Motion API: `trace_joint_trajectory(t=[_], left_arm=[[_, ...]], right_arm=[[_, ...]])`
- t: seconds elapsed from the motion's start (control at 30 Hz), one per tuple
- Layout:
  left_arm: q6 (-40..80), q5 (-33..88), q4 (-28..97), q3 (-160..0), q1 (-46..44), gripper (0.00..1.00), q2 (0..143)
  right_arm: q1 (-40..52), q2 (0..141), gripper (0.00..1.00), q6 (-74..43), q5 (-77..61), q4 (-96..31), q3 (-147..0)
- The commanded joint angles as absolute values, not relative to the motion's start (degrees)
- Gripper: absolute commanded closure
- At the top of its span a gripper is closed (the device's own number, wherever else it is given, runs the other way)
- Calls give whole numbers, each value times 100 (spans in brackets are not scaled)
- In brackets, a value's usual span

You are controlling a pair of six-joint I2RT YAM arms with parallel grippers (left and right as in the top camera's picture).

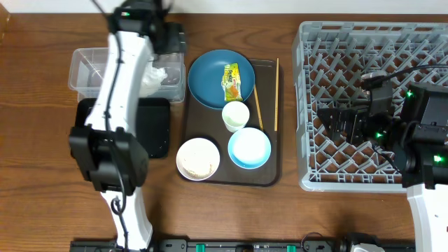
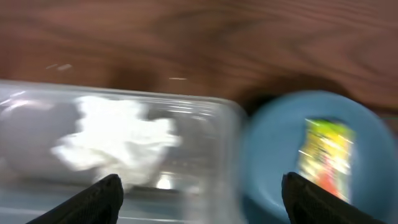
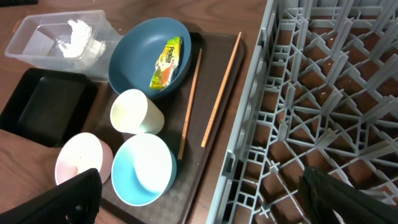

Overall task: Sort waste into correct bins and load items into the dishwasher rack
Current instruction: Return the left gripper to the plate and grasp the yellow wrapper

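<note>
My left gripper is open and empty, above the gap between the clear tub and the dark blue plate. Crumpled tissue lies in the tub's right end. The left wrist view is blurred: open jaws, tissue, plate, snack wrapper. The wrapper lies on the plate. The white cup, light blue bowl, white bowl and two chopsticks sit on the brown tray. My right gripper is open and empty over the dishwasher rack. No rice grains show.
The shallow black tray lies left of the brown serving tray, below the tub. In the right wrist view the open jaws hang over the rack's left wall, with the cup and light blue bowl close by.
</note>
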State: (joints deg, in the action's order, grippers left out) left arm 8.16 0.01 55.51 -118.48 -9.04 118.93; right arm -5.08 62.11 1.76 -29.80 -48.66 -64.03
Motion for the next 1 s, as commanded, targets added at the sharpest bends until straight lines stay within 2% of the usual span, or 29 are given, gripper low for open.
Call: trace_joint_trajectory(t=[0.0,0.37,0.67,0.97], left_arm=[[495,239,5586,-11834,-1332,16,12079],[495,314,5481,-11834,-1999,16,12665],[497,1297,5017,-11834,-2062,16,13487],[517,1413,4613,-11834,-2067,16,13911]], right_arm=[[-517,6189,1,220,-3048,-4873,-6534],[-519,6189,1,222,-3046,-4886,-6534],[-519,6189,1,226,-3024,-4864,-6534],[-519,6189,1,242,-2995,-4866,-6534]])
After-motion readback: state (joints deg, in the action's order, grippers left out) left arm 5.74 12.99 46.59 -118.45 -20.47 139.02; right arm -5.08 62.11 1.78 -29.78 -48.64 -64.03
